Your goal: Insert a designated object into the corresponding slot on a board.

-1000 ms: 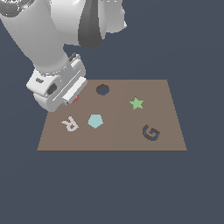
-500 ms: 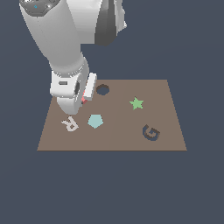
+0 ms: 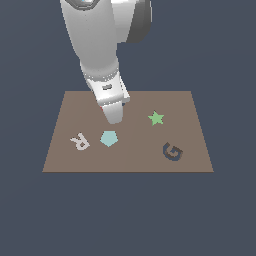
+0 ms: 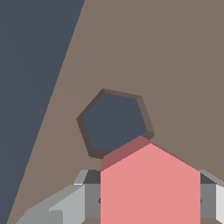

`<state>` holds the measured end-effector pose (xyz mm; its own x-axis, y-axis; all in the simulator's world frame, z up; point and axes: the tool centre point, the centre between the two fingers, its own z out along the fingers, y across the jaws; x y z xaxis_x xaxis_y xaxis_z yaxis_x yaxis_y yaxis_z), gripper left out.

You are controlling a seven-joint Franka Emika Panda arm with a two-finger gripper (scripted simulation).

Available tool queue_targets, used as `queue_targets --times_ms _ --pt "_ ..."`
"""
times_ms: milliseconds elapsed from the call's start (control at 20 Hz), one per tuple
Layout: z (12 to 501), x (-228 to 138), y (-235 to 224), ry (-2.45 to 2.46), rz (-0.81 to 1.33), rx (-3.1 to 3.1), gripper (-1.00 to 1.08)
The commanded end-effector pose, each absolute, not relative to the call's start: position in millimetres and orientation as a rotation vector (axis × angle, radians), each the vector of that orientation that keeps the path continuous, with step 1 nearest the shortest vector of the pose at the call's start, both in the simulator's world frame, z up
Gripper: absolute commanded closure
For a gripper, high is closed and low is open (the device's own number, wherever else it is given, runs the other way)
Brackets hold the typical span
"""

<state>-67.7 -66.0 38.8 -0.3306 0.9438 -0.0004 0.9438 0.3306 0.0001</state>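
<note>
In the wrist view my gripper (image 4: 148, 194) is shut on the salmon-red many-sided block (image 4: 148, 183), with a grey finger (image 4: 87, 197) on either side. The block hangs just beside the slot (image 4: 114, 122), a dark many-sided hole in the brown board (image 4: 175, 65), and its far corner overlaps the hole's rim. In the exterior view the gripper (image 3: 113, 114) hangs low over the middle back of the board (image 3: 190, 125). It hides the slot and nearly all of the block there.
On the board lie a teal pentagon (image 3: 109, 138) just in front of the gripper, a green star (image 3: 156, 118), a pale letter R (image 3: 80, 142) and a dark G-shaped cutout (image 3: 172, 151). Dark floor surrounds the board.
The arm has swung from the board's back left corner toward the exterior view's right, carrying the red block, and now covers the slot that showed before.
</note>
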Motion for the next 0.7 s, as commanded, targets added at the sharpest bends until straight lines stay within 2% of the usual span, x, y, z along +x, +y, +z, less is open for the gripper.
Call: queue_targets --times_ms 0,650 --pt "39 -74 -58 2.641 0.0 1.7 1.08" --pt "41 -95 -39 2.82 -0.001 1.383 1.08"
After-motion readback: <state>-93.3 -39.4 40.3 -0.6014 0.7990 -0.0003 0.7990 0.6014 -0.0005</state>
